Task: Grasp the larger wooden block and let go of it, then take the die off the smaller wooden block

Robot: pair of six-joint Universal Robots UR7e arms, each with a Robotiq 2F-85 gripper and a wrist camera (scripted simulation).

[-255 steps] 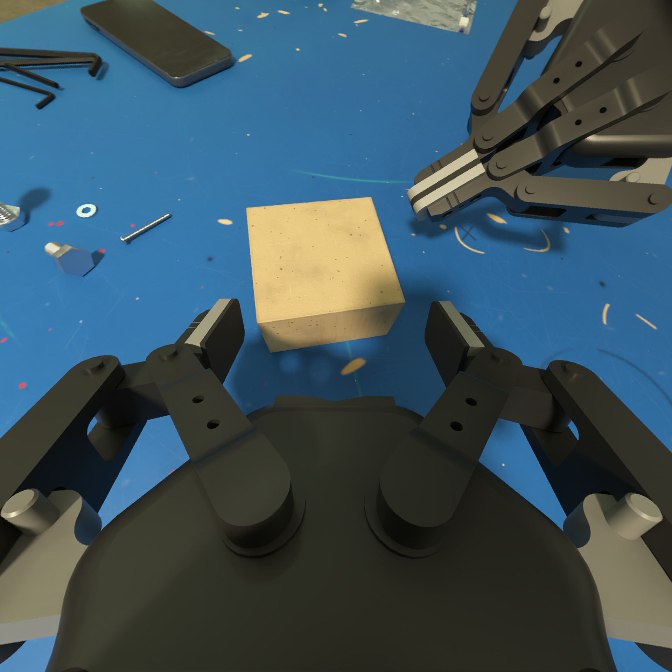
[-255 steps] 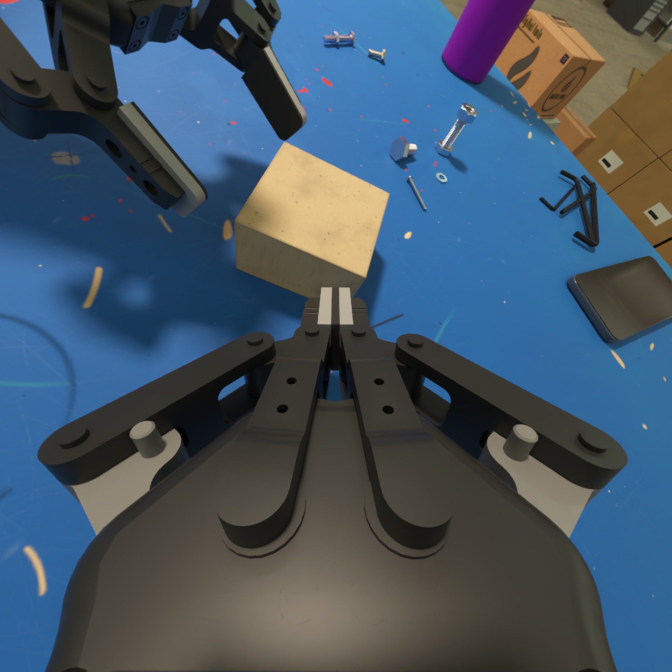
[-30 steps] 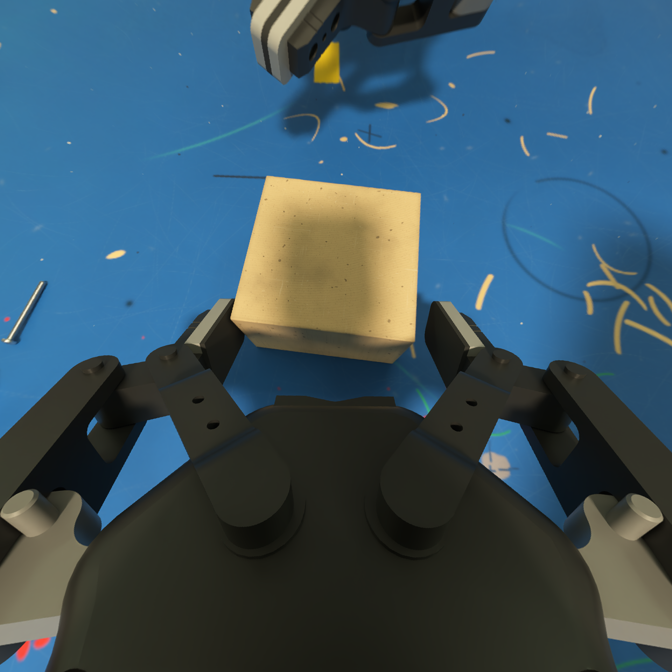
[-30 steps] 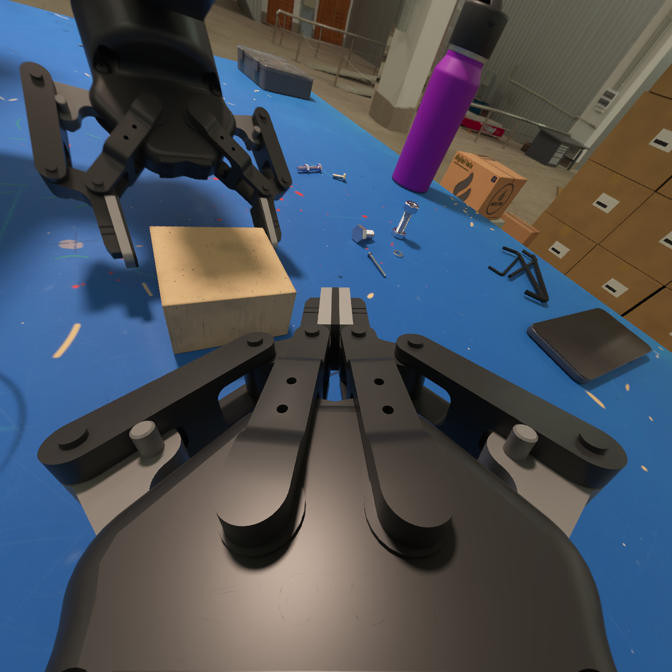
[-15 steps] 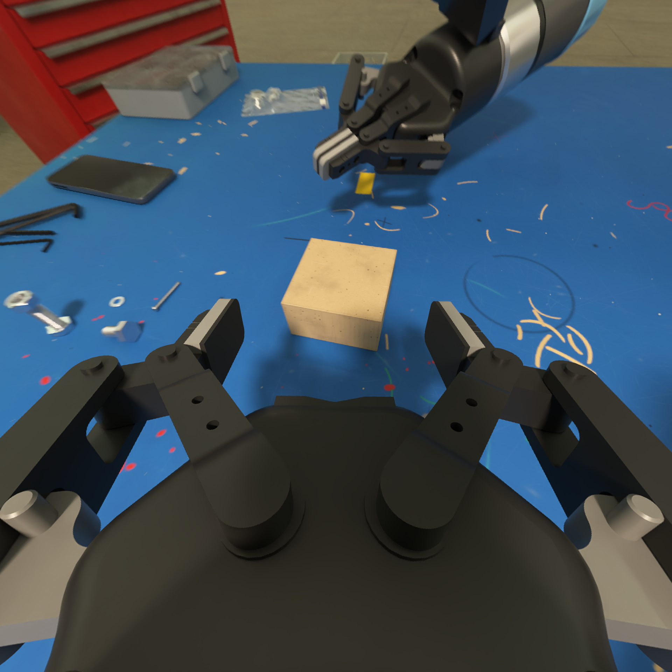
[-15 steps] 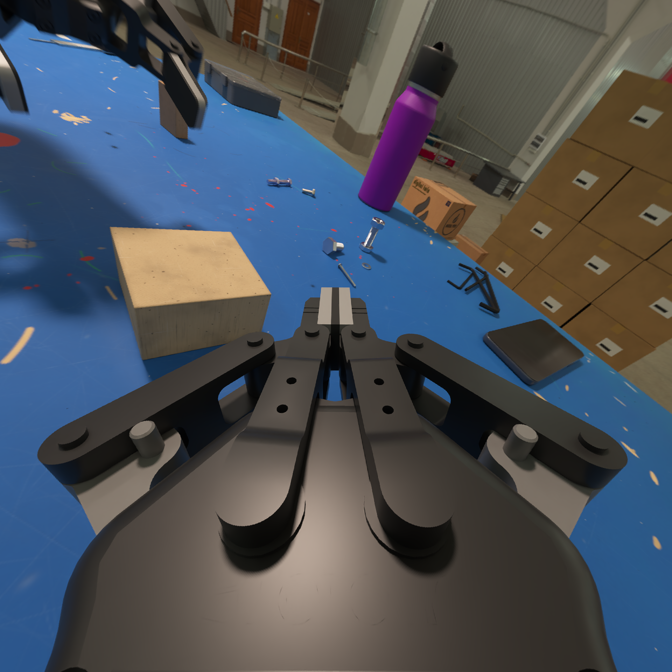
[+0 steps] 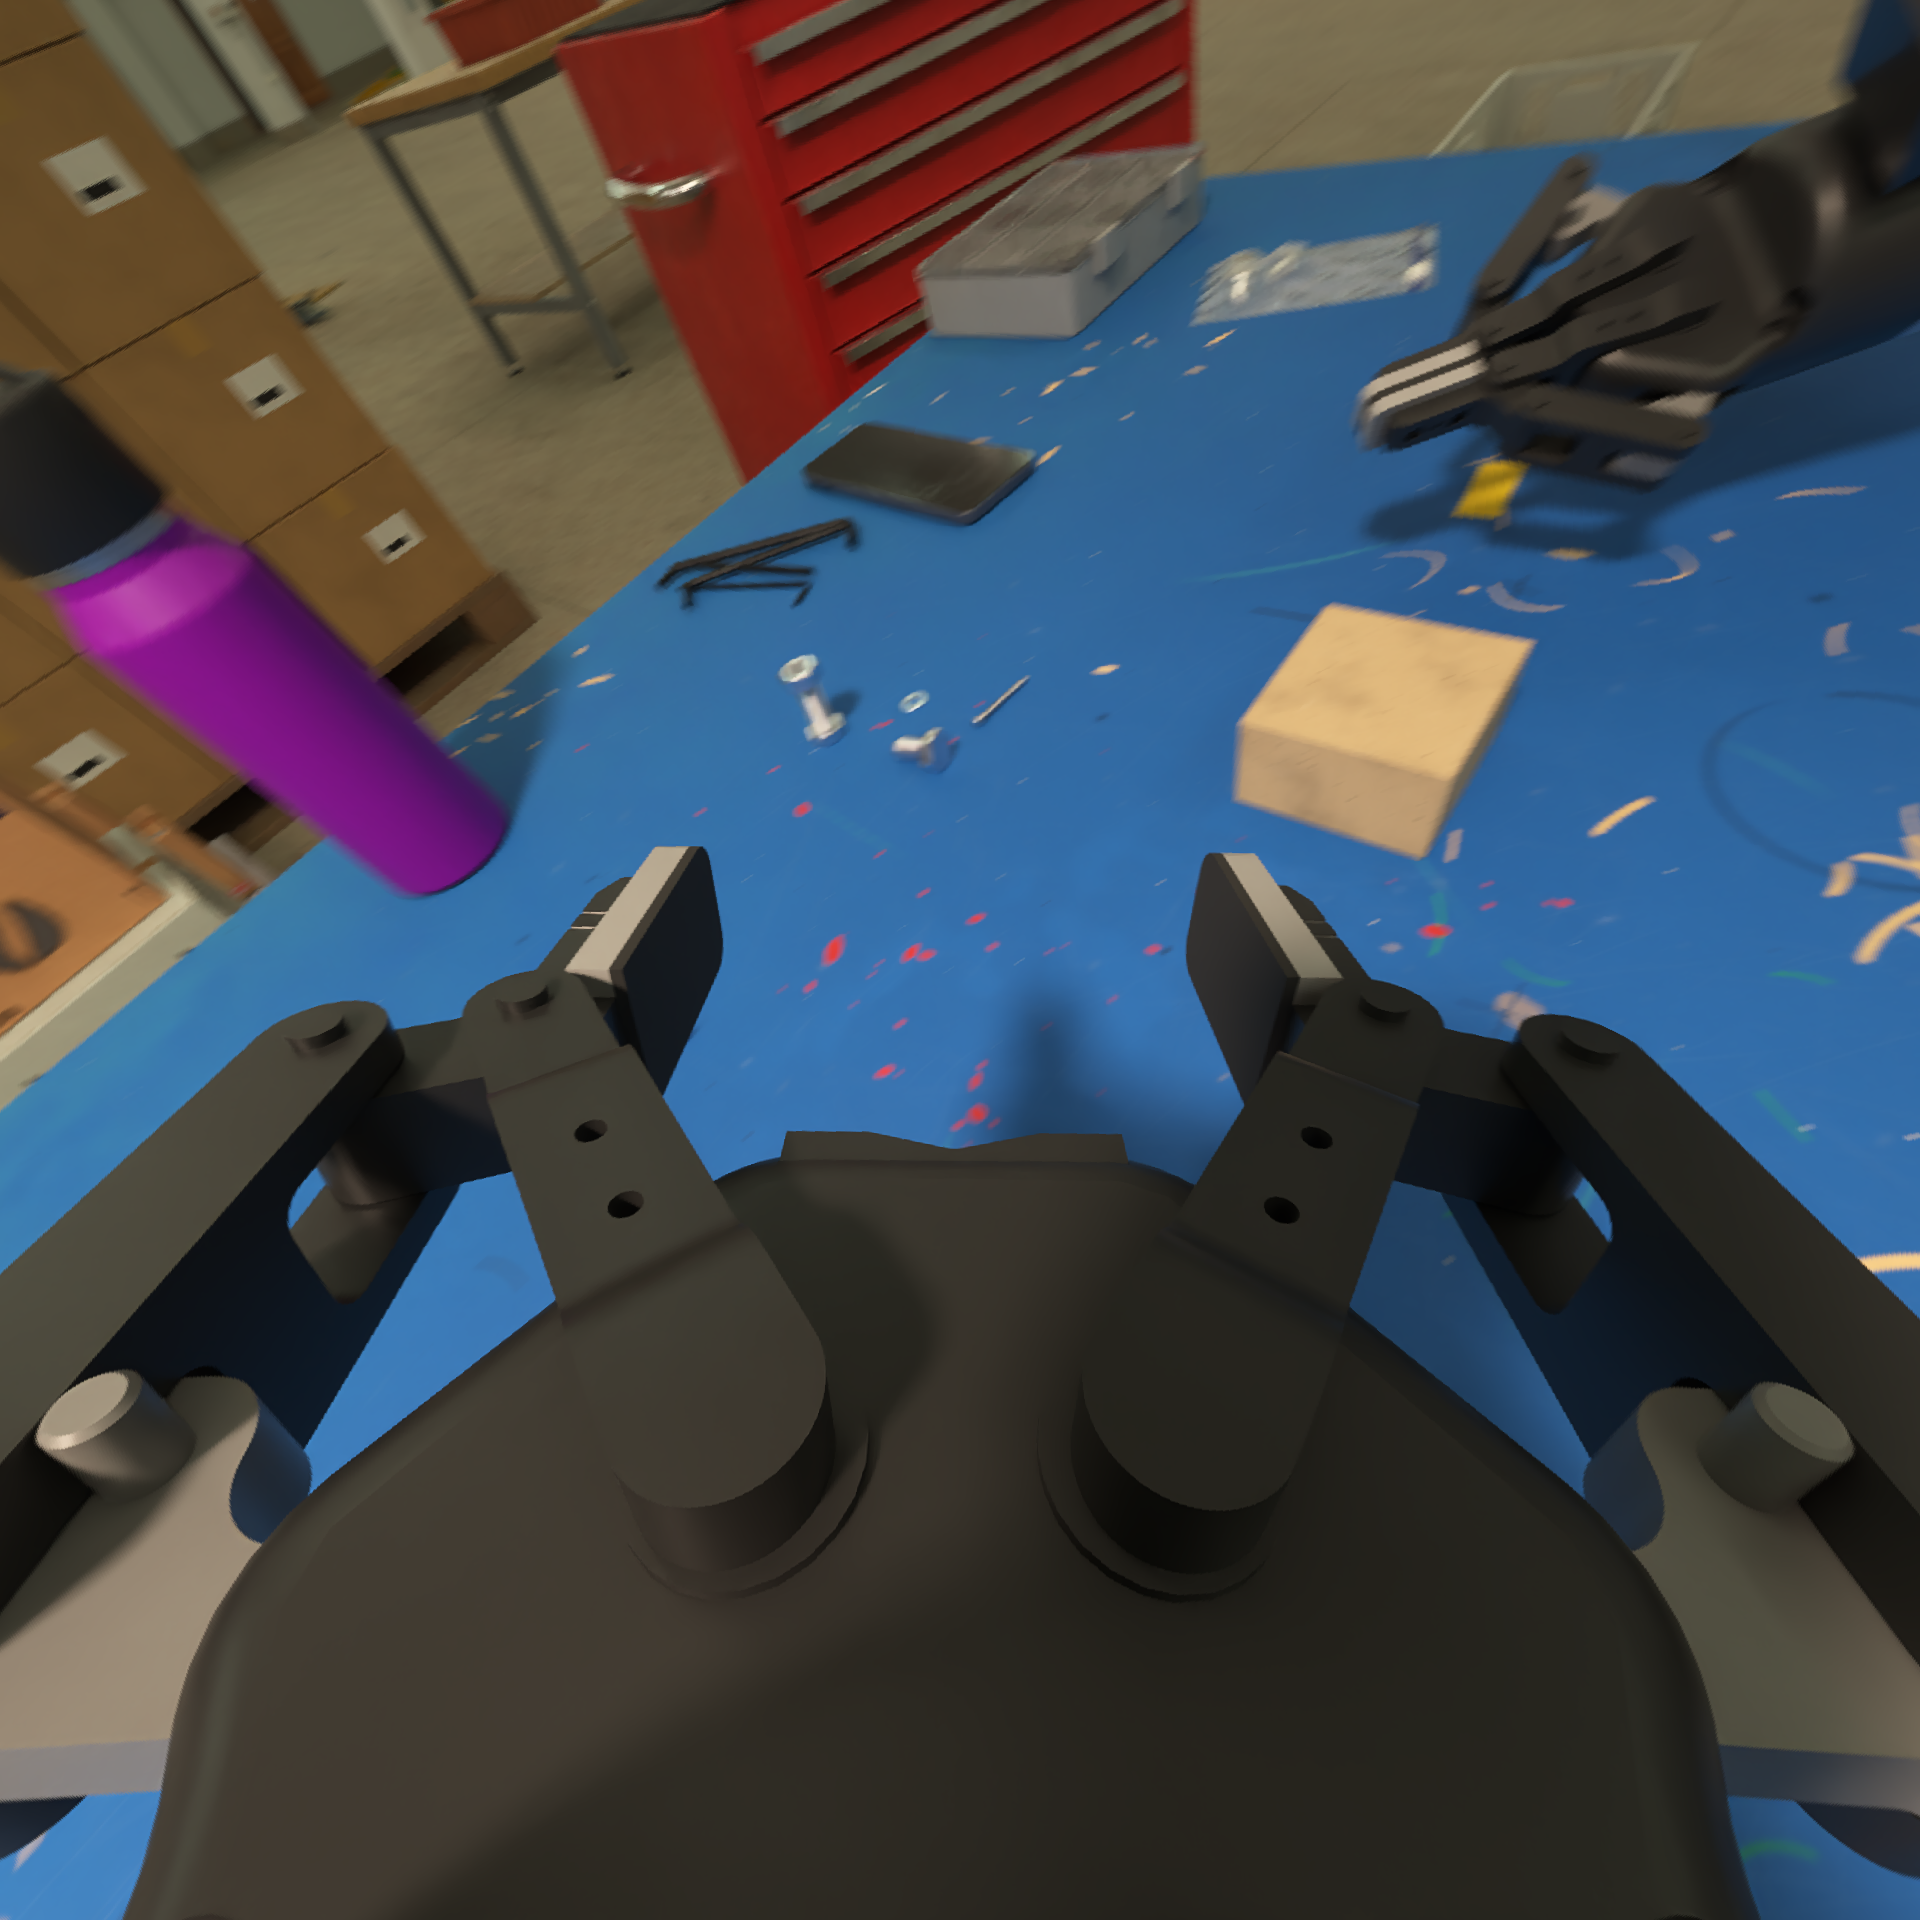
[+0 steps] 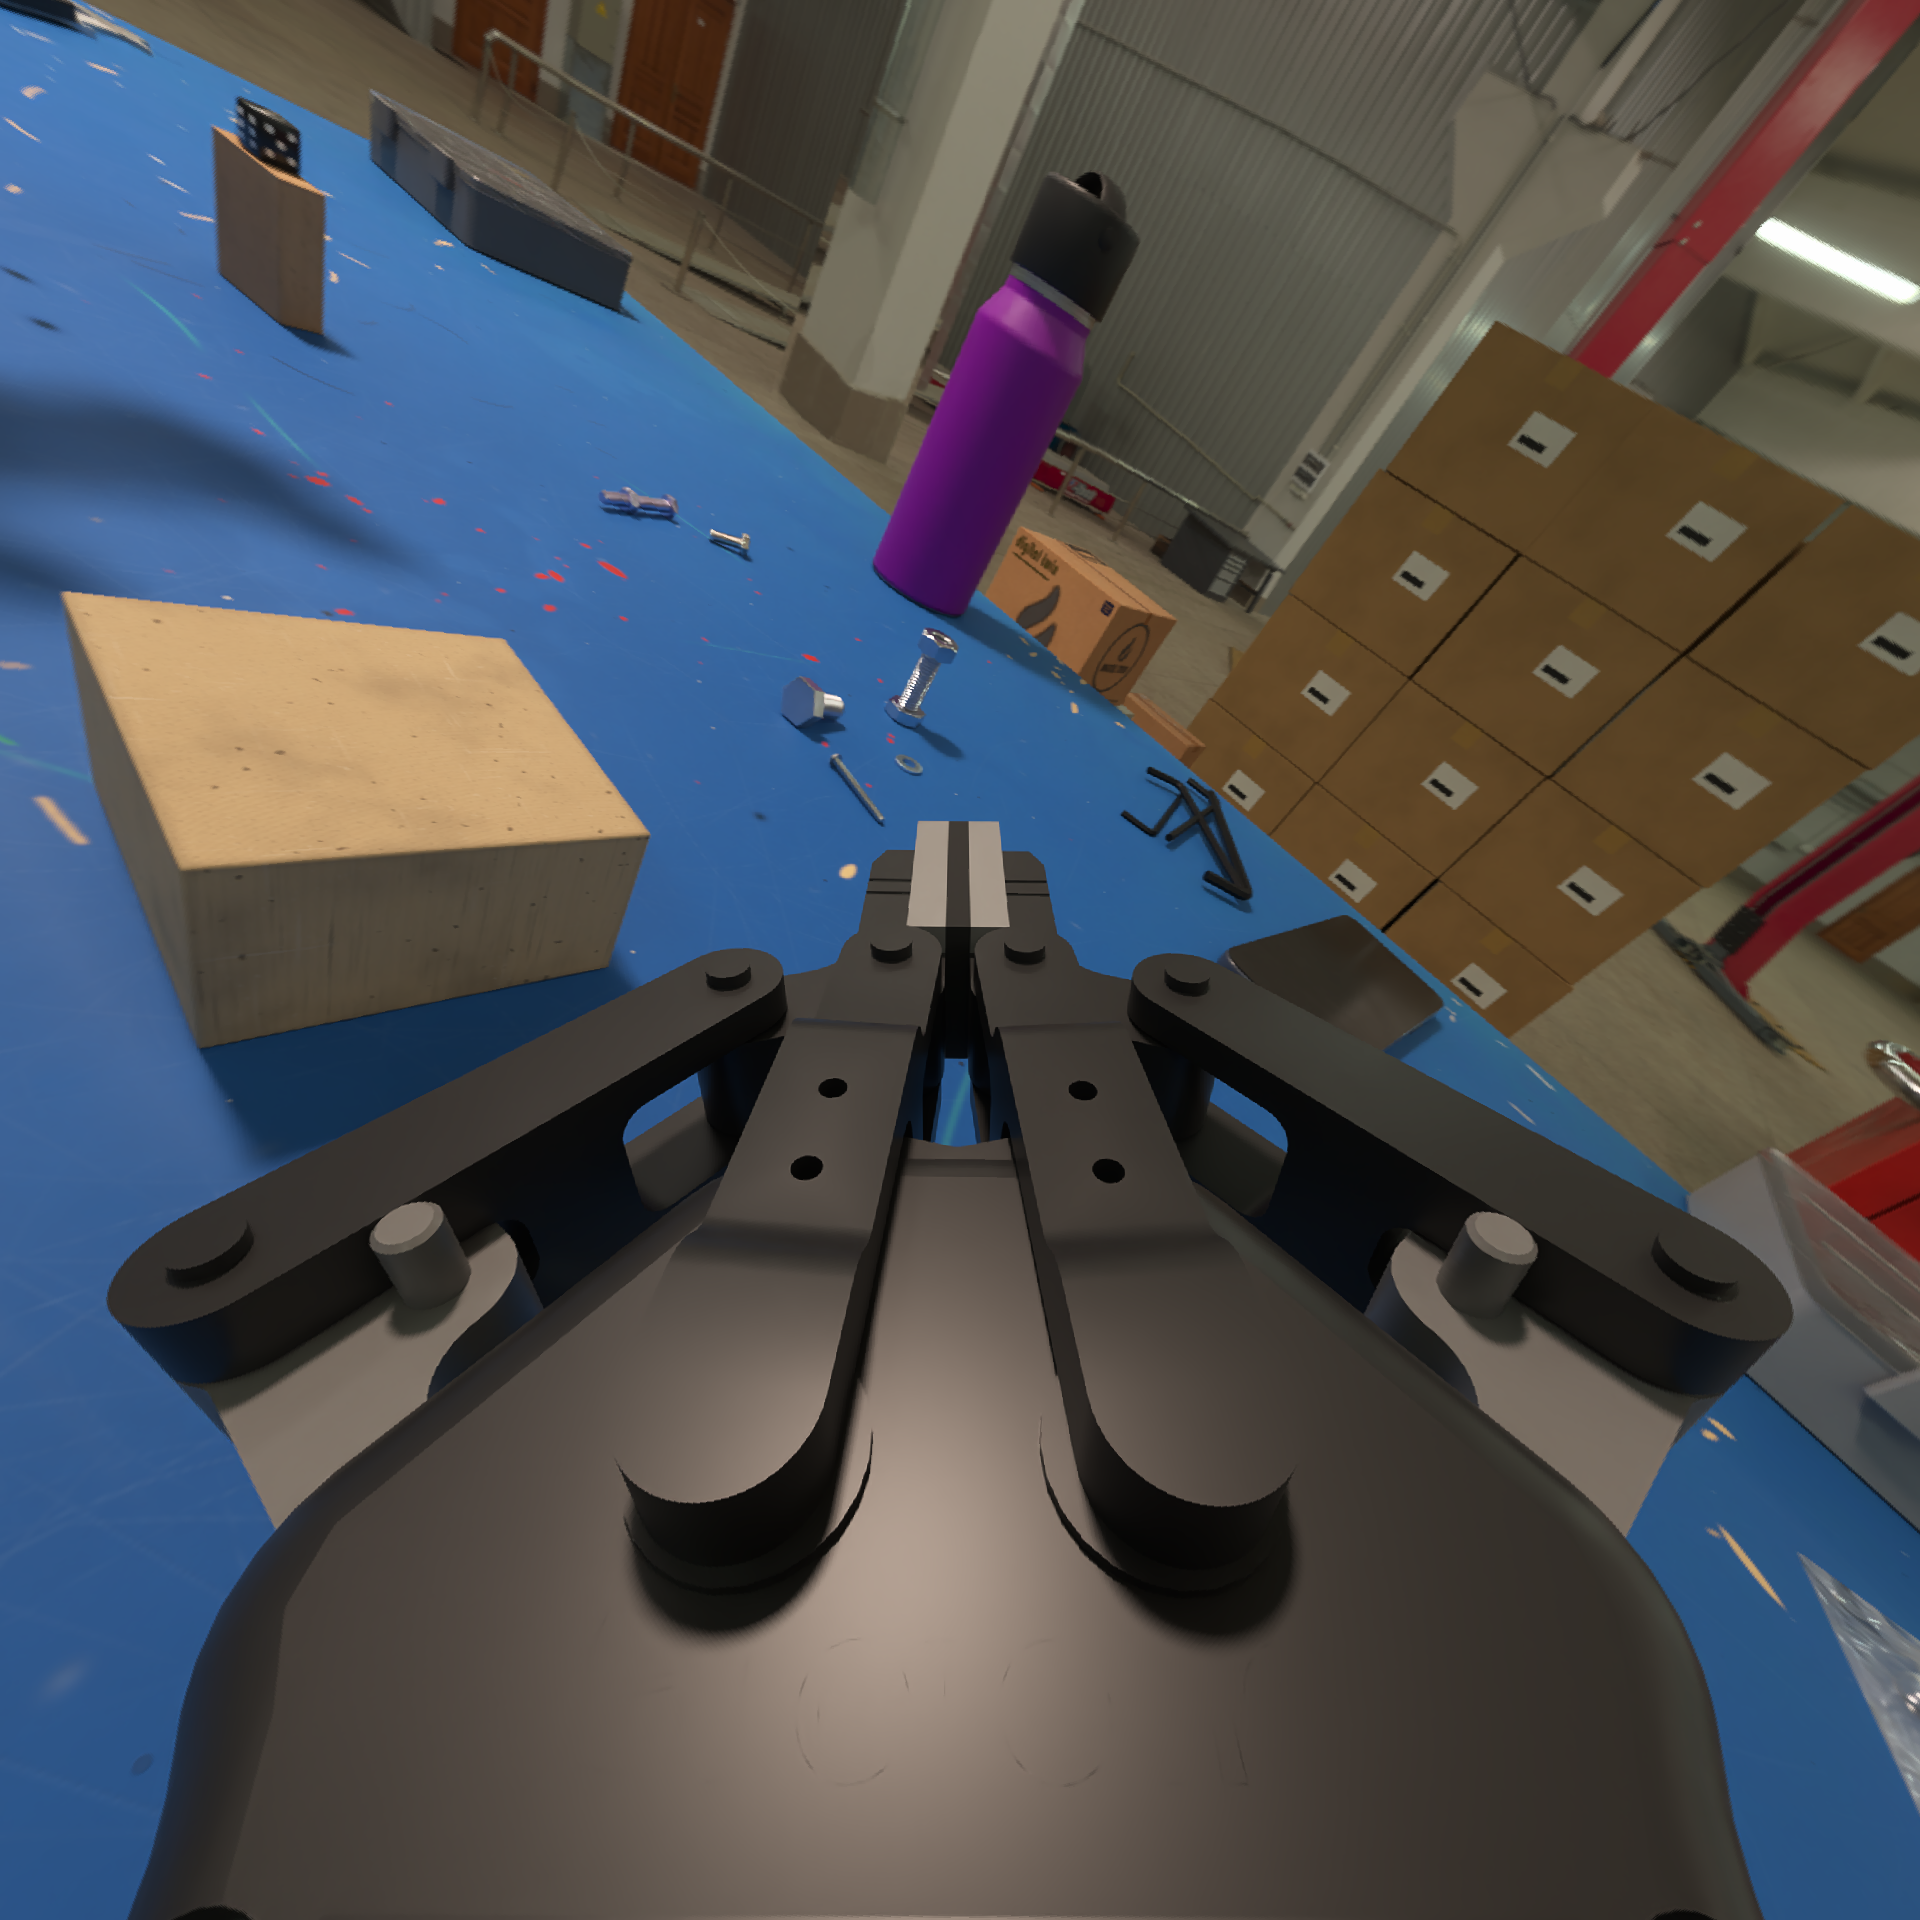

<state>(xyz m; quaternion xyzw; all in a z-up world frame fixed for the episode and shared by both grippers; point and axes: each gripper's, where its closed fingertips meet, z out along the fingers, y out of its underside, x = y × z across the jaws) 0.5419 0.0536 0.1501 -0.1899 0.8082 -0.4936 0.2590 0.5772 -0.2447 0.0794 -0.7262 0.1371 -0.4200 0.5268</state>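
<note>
The left claw (image 7: 951,914) is spread wide and grips nothing, poised above a bare, red-speckled patch of the blue table (image 7: 1091,520). The right claw (image 8: 958,873) is clenched pad to pad on nothing, low over the table.

The larger wooden block (image 8: 343,790) lies flat on the table, free of both claws, just to the left of the right claw in the right wrist view and well ahead and to the right of the left claw in its own view (image 7: 1382,722). Beyond the right claw's tips sit a nail (image 8: 857,790), a washer (image 8: 908,765) and two bolts (image 8: 914,675). Hex keys (image 8: 1195,831) and a dark phone (image 8: 1340,982) lie near the table's right edge in that view, and a purple bottle (image 8: 987,436) stands at the same edge farther on.

The smaller wooden block (image 8: 268,244) stands upright toward the far left corner in the right wrist view, the dark die (image 8: 268,135) on top of it. A grey case (image 8: 499,203) lies along the far edge behind it.
</note>
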